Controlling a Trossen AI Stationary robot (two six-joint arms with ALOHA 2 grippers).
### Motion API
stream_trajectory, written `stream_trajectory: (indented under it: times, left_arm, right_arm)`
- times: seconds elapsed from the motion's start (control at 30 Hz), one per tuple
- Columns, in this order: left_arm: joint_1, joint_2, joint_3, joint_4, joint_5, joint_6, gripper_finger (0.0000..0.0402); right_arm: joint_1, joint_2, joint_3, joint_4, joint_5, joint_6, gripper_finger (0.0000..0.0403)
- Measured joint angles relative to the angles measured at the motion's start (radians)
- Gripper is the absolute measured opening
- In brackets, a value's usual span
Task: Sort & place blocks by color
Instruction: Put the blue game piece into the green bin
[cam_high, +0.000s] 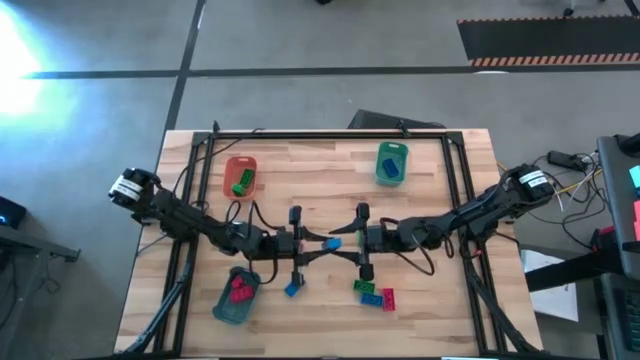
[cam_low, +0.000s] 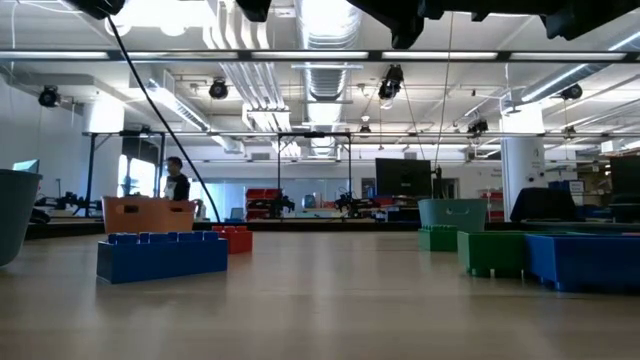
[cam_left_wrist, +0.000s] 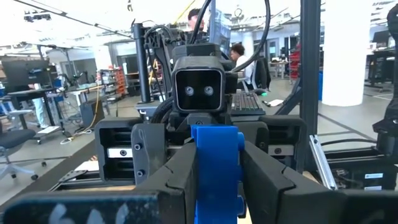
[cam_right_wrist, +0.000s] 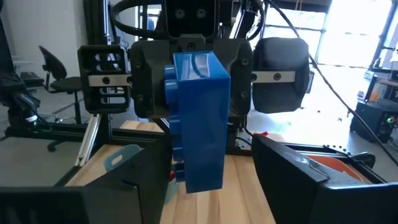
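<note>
From above, the left claw and right claw meet mid-surface around a small blue studded plastic brick, above the wooden surface. At table height, another blue brick sits near a green one. The left wrist camera shows the left claw clamped on the blue brick. The right wrist camera shows the right claw's fingers spread either side of it, not touching.

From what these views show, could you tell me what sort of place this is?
Most likely a large robotics lab or workshop: exposed ceiling ducts and track lights overhead, rows of workbenches with monitors behind the wooden table, and office chairs on a concrete floor.
</note>
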Motion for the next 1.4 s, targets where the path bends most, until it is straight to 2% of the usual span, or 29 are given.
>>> stream_trajectory:
  times: [0.2,0.3,0.9,1.03,1.17,1.33,1.4]
  left_arm:
    - [0.001,0.000,-0.001,-0.001,0.009,0.000,0.0078]
    - [0.003,0.000,-0.001,-0.001,0.009,0.000,0.0090]
    - [0.007,0.000,-0.003,-0.001,0.006,-0.025,0.0104]
    - [0.007,0.000,-0.005,-0.003,0.005,-0.027,0.0107]
    - [0.007,0.000,-0.008,-0.004,0.006,-0.027,0.0135]
    - [0.006,-0.008,-0.009,-0.061,0.010,-0.027,0.0204]
    - [0.006,-0.028,-0.011,-0.133,-0.003,-0.027,0.0230]
  right_arm:
    - [0.000,0.002,0.000,-0.002,-0.002,0.009,0.0194]
    - [0.000,0.002,0.000,-0.003,-0.002,0.016,0.0182]
    - [0.000,0.003,0.001,-0.015,-0.009,0.014,0.0092]
    - [0.000,0.002,0.001,-0.027,-0.008,0.014,0.0087]
    - [0.000,0.001,0.001,-0.030,-0.006,0.015,0.0091]
    - [-0.003,-0.004,0.001,-0.042,-0.009,0.011,0.0091]
    - [-0.006,-0.018,0.001,-0.095,0.023,0.021,0.0091]
